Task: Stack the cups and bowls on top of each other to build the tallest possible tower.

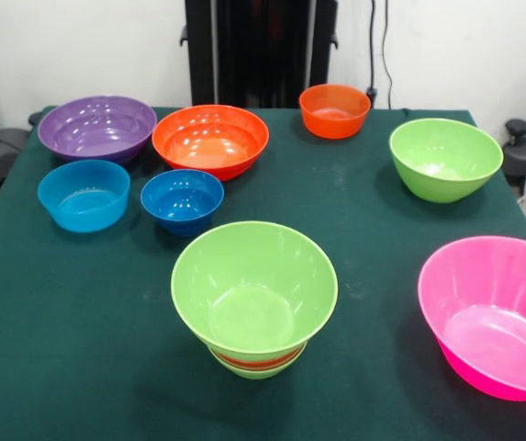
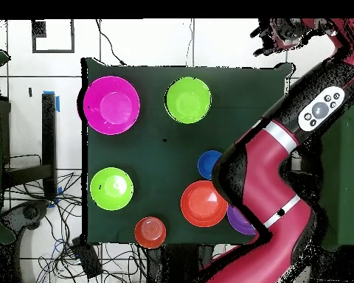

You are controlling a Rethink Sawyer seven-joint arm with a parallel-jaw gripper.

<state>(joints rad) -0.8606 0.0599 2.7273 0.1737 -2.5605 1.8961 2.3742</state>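
The dark green surface stands against white walls, all bowls well apart from the claw. The tower perhaps nests three bowls; the claw is open.

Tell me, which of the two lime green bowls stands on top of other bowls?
The lime green bowl near the front edge of the table, beside the pink bowl. An orange band and green base show beneath it; the other green bowl sits directly on the cloth.
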